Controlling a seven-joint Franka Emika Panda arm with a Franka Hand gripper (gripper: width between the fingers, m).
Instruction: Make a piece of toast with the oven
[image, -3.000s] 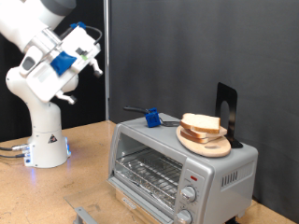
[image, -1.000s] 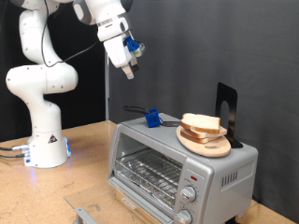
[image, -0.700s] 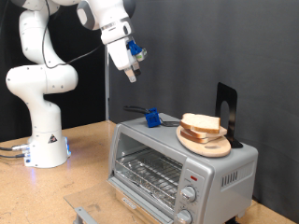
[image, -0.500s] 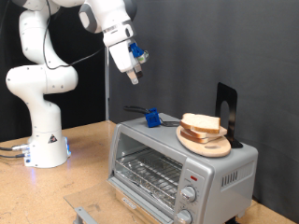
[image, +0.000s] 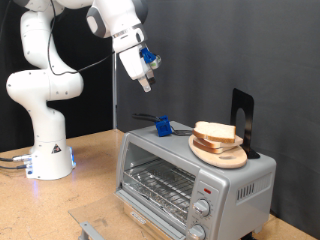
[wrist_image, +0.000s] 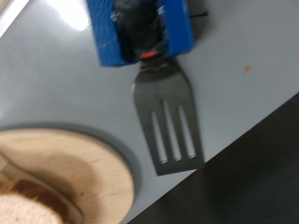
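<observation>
Gripper (image: 147, 84) hangs in mid-air, high over the oven (image: 195, 178), tilted so the fingers aim down and toward the exterior view's right. Nothing shows between the fingers; they stand wide apart.

The piece of toast (image: 215, 131) lies below the hand and off to the exterior view's right, well apart from it. It sits flat on a round wooden plate (image: 221, 152) on the oven roof. The slice is squarish, so no strong long axis; its broad face points up.

Closer under the hand — a spatula (image: 160, 124) with a blue block on its handle, also on the oven roof, to the exterior view's left of the plate. In the wrist view its slotted blade (wrist_image: 166, 119) lies just beside the plate rim (wrist_image: 89, 161), not touching, and the toast crust (wrist_image: 26, 196) peeks in at the corner. The spatula's long axis runs from blue block to blade, blade end nearer the plate.

The oven door looks open, rack bare inside — judging by this, the bread has not gone in.
</observation>
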